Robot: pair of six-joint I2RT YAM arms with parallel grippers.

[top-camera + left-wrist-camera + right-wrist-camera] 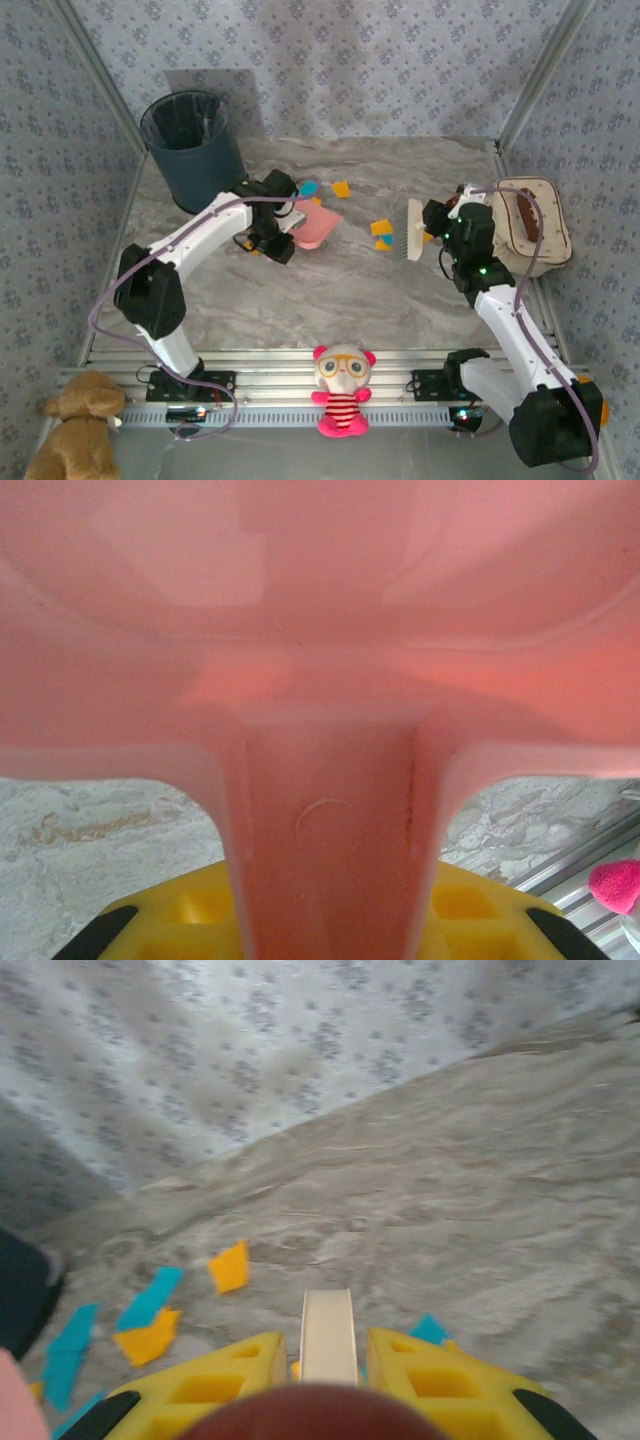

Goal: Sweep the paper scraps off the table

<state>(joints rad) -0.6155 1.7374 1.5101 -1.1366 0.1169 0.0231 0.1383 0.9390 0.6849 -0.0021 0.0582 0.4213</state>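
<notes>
Pink dustpan (pixel 318 228): my left gripper (pixel 330 920) pinches its handle, mouth toward three o'clock, I judge to catch.
Brush (pixel 412 230): right gripper (pixel 328 1360) clamps the handle, bristles facing nine.
Paper scraps (pixel 381 228): on table (pixel 330 300), between both tools.

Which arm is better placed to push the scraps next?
Right. The right gripper holds the brush, bristles beside orange and blue paper scraps; the left gripper holds the pink dustpan farther away.
</notes>
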